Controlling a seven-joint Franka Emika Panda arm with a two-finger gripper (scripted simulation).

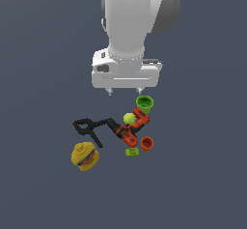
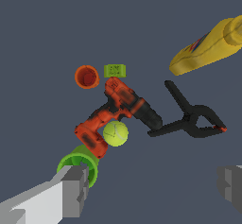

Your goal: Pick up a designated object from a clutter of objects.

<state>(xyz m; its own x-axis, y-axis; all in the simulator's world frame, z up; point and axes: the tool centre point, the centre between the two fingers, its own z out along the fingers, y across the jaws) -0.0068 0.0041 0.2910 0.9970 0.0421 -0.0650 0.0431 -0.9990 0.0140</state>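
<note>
Tennis ball (image 2: 116, 133): small, yellow-green, pale seams, lying in the crook of the red-and-black drill (image 2: 118, 112) and touching it, near the green cup (image 2: 79, 167).
Seen from outside: the ball (image 1: 129, 118) sits in the middle of the clutter, the gripper (image 1: 124, 92) hanging above it and clear of everything.
Gripper: fingers spread wide, nothing between them; in the wrist view one pad (image 2: 74, 190) shows at each lower corner.
Handling: likely light, slightly springy and fuzzy enough to grip; round, so it may roll if nudged.
Where to hold: across the widest part, with one finger on the open side away from the drill; the drill side looks tight, though how tight is hard to judge here.
Axis: none; a sphere has no long side or heading, and the seams make no difference.
Neighbours: black clamp (image 2: 191, 119), yellow bottle (image 2: 208, 48), orange cup (image 2: 87, 76) and green block (image 2: 115, 71) lie apart from the ball.
</note>
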